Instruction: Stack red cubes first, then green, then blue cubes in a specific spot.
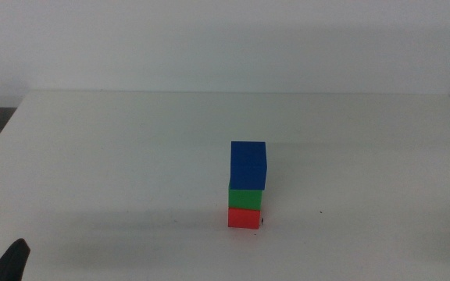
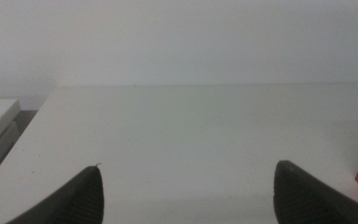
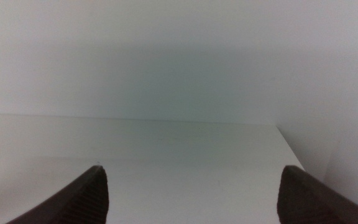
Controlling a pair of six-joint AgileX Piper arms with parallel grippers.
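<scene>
We are looking at a finished tower on the white table [image 1: 131, 156]: the red cube [image 1: 244, 218] is sitting at the bottom, the green cube [image 1: 245, 198] on it, and the blue cube [image 1: 248, 165] on top, turned slightly askew. All three are showing plain matte faces of equal size. The stack is standing right of centre, beside a tiny black speck. Our left gripper [image 2: 185, 193] is waiting near the front left edge, jaws spread wide and holding nothing. Our right gripper [image 3: 191, 193] is likewise gaping wide, empty, facing bare tabletop.
</scene>
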